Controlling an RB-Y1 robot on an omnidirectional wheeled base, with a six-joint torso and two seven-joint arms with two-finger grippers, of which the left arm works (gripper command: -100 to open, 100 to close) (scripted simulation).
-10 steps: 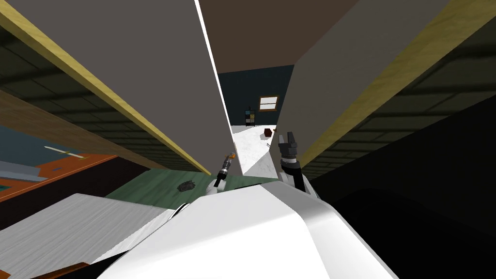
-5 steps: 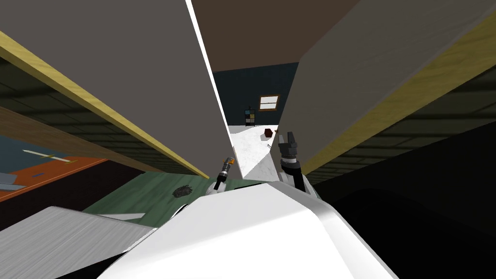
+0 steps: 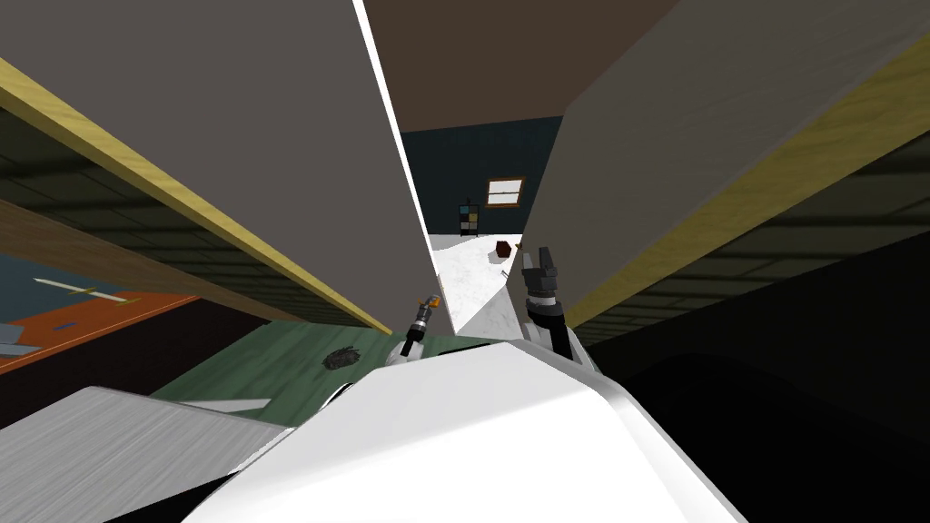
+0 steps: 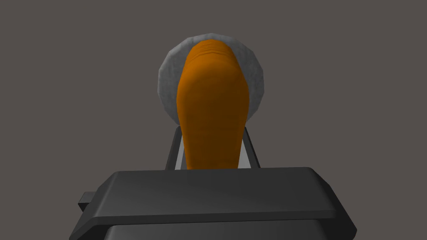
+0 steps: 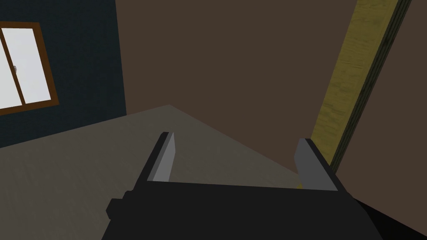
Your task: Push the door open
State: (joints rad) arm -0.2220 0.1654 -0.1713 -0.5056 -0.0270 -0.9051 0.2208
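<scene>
Pinching the orange handle on the door with left claw

A dark crumpled lump lies on the green floor.

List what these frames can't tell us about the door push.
- Left wrist view: the orange handle covers most of the round plate behind it and most of the fingers of the left pincer.
- Head view: the door is cut off by the upper edge. Door and wall hide most of the room beyond.
- Head view: the shelf and brown box are too small to read.
</scene>
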